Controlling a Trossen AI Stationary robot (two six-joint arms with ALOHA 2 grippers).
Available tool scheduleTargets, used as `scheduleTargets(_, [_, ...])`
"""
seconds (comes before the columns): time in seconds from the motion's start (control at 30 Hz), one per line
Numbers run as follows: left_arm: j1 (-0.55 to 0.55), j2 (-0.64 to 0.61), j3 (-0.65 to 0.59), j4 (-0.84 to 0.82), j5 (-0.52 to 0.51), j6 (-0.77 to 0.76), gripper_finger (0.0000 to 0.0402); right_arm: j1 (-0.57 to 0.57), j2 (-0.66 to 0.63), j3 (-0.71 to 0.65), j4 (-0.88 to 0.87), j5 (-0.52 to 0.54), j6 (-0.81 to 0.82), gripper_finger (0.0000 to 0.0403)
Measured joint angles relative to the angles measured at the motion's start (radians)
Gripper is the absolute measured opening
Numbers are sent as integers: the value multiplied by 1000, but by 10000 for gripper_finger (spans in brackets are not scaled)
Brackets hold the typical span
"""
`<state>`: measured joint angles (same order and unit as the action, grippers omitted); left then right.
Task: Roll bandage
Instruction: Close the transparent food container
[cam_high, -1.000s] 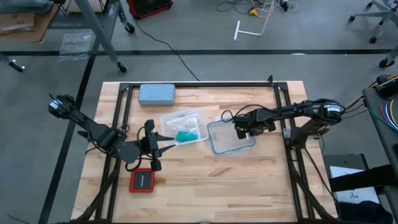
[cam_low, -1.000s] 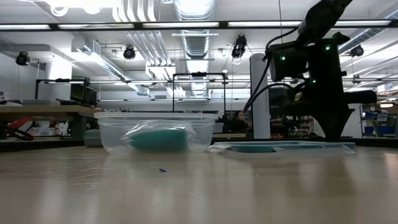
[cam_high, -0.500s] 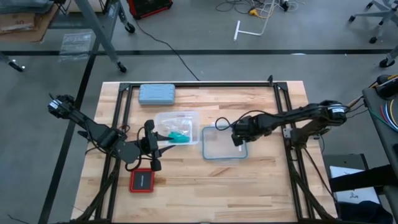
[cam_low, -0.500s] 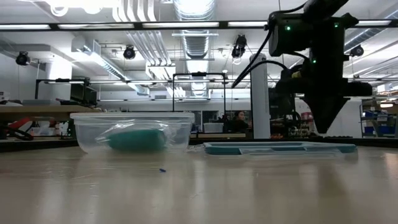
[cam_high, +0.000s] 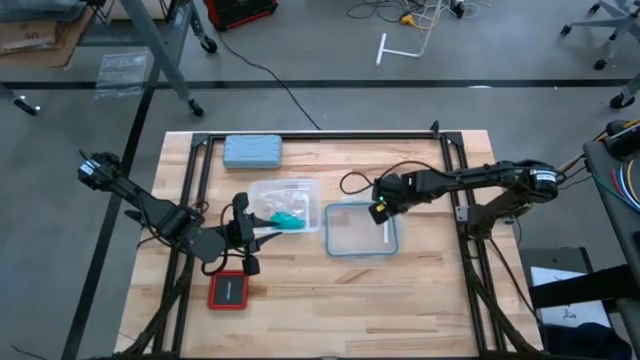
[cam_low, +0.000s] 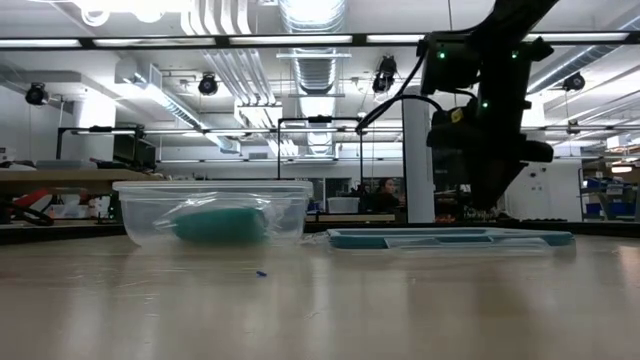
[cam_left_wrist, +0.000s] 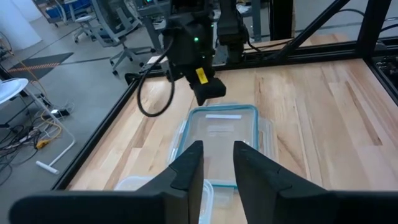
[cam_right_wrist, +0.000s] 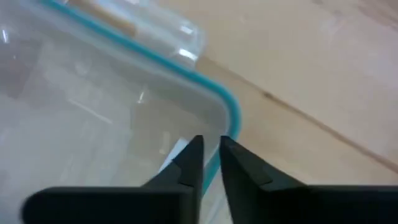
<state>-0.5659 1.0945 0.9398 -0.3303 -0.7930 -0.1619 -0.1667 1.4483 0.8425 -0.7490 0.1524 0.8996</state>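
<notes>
Right gripper (cam_high: 380, 211) risen off lid (cam_high: 361, 232) | jaws nearly together, empty | left gripper (cam_high: 262, 234) jaws slightly apart

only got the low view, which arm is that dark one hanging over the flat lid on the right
Observer: That is the right arm. From above, the right gripper hangs over the far right part of the lid.
Operator: cant see the left one at all, where is it
Observer: The left gripper is at the near left side of the clear container, pointing at it.
Operator: anything else on the table
Observer: A grey-blue case lies by the far edge, and a small red and black item lies near the front left.
</notes>
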Motion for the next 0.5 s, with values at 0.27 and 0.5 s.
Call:
scheduleTargets(0.27, [0, 0, 0, 0, 0, 0, 86, -104, 9, 0, 0, -52, -62, 181])
scheduleTargets(0.5, [0, 0, 0, 0, 0, 0, 100, -128, 80, 1, 69, -135, -154, 265])
